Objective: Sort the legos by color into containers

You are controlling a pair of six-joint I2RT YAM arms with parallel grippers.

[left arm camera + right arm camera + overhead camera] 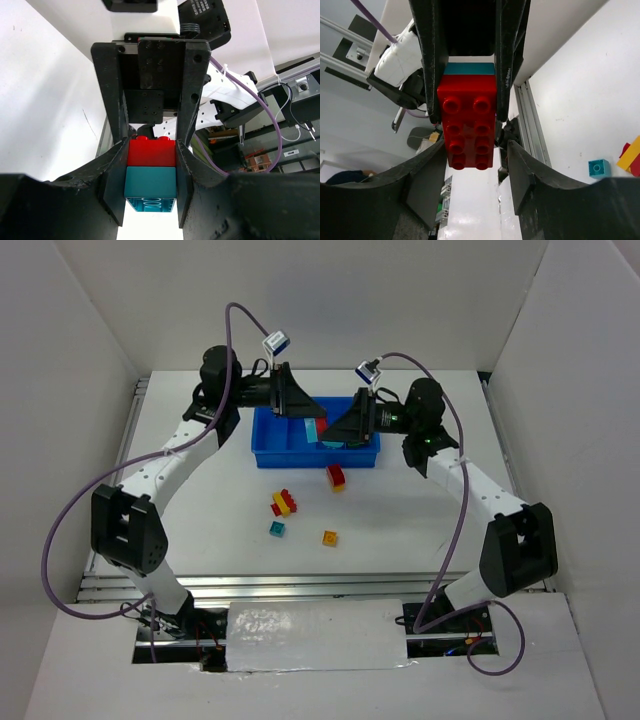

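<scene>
A: Where is the red brick (470,120)?
B: It is stuck on a teal brick (150,182). The two hang in the air over the blue tray (300,462), at the far side of the table (420,510). The left jaws are clamped on the teal one and the right jaws are closing on the red one
A: What can go wrong?
B: I think the arms want to pull the two apart. If the pull is crooked, a brick can slip out of the jaws and drop into the wrong box of the tray. I cannot tell which box is under it
A: Can it fall outside?
B: Yes. It may pop off fast and bounce onto the table, near the red and yellow brick (336,477) just on the near side of the tray. A hard tug could bump the tray too
</scene>
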